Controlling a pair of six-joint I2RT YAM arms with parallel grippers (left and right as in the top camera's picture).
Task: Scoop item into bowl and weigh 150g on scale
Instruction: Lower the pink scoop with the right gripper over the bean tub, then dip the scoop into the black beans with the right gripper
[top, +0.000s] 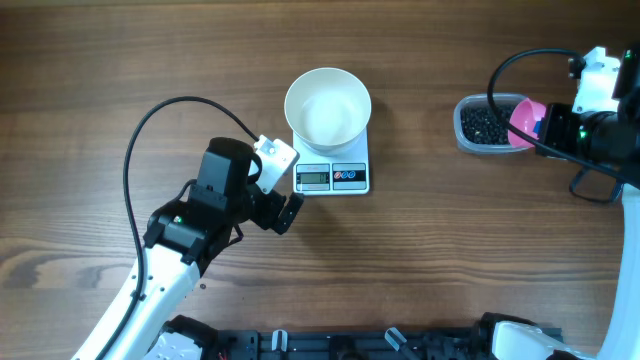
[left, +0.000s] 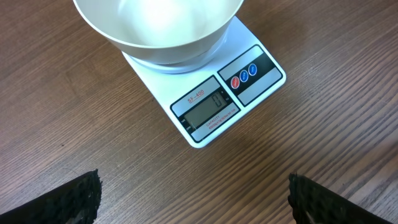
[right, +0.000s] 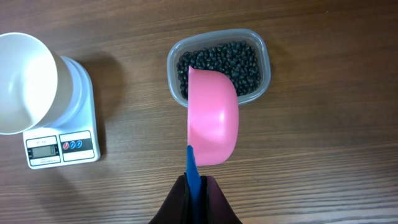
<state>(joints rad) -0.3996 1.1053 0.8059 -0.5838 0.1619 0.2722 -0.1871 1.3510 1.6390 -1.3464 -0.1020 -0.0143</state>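
lower left, the left gripper (top: 288, 210) stands wide, empty. upper middle, a round white bowl (top: 327, 105) sits on the small white square scale (top: 333, 178). right, tiny black beans (top: 484, 122) lie in a clear plastic tub (top: 460, 126); the right gripper (right: 196, 193) clamps a pink scoop (right: 213, 118) above.

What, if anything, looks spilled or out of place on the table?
Nothing stands out. The bowl sits upright on the scale, the beans are all inside their tub, and no strays show on the table.

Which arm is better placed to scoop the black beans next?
Right. The right tool is shut on the pink scoop at the clear plastic tub of black beans. The left tool is open, empty, beside the white digital scale.
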